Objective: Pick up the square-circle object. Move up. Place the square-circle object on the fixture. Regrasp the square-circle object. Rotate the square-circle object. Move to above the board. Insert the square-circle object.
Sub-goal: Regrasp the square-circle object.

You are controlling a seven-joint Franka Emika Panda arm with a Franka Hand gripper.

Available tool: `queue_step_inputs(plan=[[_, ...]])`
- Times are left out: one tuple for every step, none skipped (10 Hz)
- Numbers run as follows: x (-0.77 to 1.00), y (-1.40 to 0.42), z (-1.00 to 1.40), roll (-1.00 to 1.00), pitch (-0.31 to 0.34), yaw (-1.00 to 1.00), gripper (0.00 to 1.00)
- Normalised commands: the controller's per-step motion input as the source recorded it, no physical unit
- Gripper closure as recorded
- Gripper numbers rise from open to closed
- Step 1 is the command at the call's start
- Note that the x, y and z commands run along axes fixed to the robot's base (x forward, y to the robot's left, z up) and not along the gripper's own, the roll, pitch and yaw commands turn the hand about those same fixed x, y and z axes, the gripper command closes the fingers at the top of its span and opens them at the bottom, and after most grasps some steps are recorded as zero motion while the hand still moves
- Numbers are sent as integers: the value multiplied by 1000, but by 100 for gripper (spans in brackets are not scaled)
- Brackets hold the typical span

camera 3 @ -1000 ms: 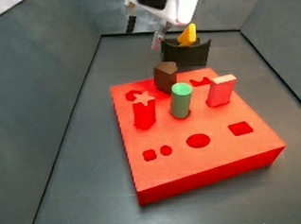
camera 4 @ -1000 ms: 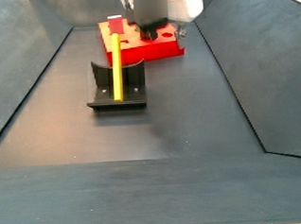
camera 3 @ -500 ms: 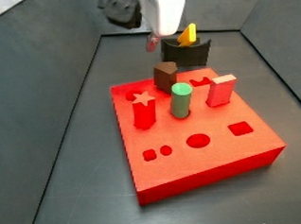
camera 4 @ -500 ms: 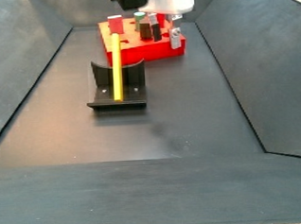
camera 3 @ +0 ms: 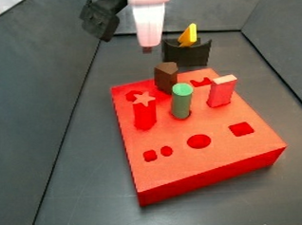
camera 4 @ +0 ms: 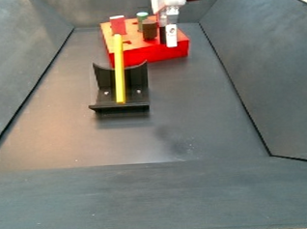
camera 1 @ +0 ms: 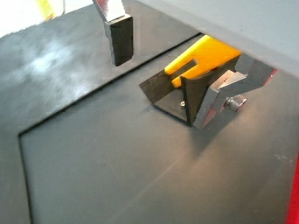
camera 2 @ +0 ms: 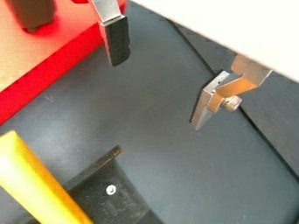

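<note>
While the gripper (camera 2: 163,74) hangs released with nothing between its fingers (camera 1: 121,39), the square-circle object (camera 4: 117,72) leans in the fixture (camera 4: 121,90) below it. Beside the gripper lies the board (camera 3: 200,131).

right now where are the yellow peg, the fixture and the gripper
yellow peg (camera 4: 117,72), side view, middle of its upright shaft
fixture (camera 4: 118,106), side view, front edge of its base plate
gripper (camera 2: 163,72), wrist view, empty gap midway between its open fingertips
</note>
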Motion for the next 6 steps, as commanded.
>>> queue_step_inputs(plan=[[-38,0,-1,195,110,-368,0],[-27,4,7,131,150,-250,0],[1000,1,9,75,144,-128,0],[1000,2,-3,69,161,-75,0],[1000,-1,-21,71,187,-34,0],[1000,-3,-13,68,192,-7,0]])
